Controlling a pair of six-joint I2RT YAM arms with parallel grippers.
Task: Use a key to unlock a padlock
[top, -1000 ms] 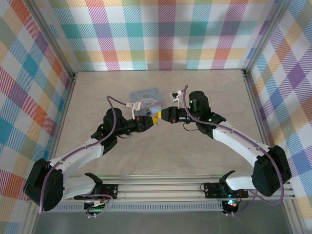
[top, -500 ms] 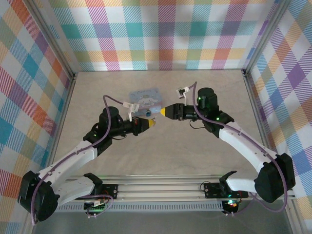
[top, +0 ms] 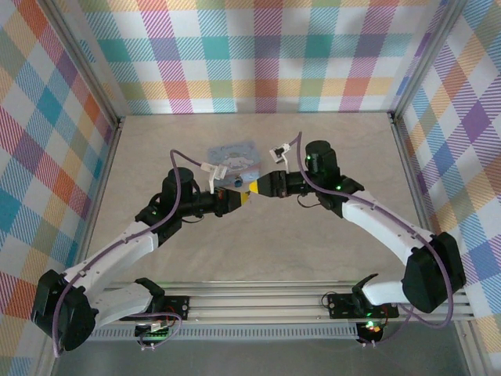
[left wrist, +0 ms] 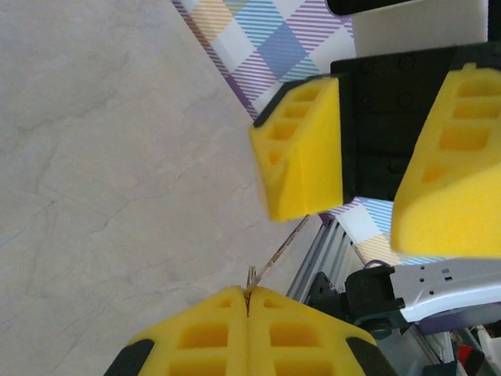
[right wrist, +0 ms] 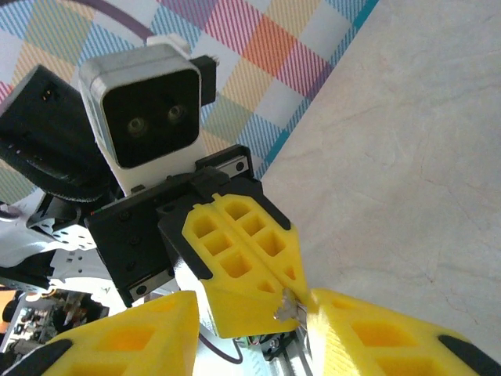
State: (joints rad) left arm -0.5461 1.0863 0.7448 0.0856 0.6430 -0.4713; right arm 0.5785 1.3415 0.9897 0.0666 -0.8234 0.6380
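Grip on the key (left wrist: 275,254) belongs to the left end effector (left wrist: 246,304). In the left wrist view its two yellow pads are pressed flat together, and the slim metal sliver sticks out from the seam between them, slanting up toward the right end effector (left wrist: 352,205). That one stands spread, its yellow fingers well apart and holding nothing. The key's free tip reaches just under the nearer finger; whether it touches cannot be told. In the right wrist view the left end effector's closed tip points in between the spread fingers, with the bit of metal at its end just beside one of them.

From above, the two end effectors meet tip to tip over the worktop (top: 313,258), just in front of the pastel tin box (top: 233,159). Half a second ago they were apart, with a clear gap and the right one drawn back. It has since come in again, to much the same nose-to-nose stance as a second ago. The left arm has shifted only slightly, and the tin box lies where it was. A small blue speck at the box's near edge, the padlock (top: 236,182), sits beside the left end effector's tip. It is too small to show detail and has not moved.
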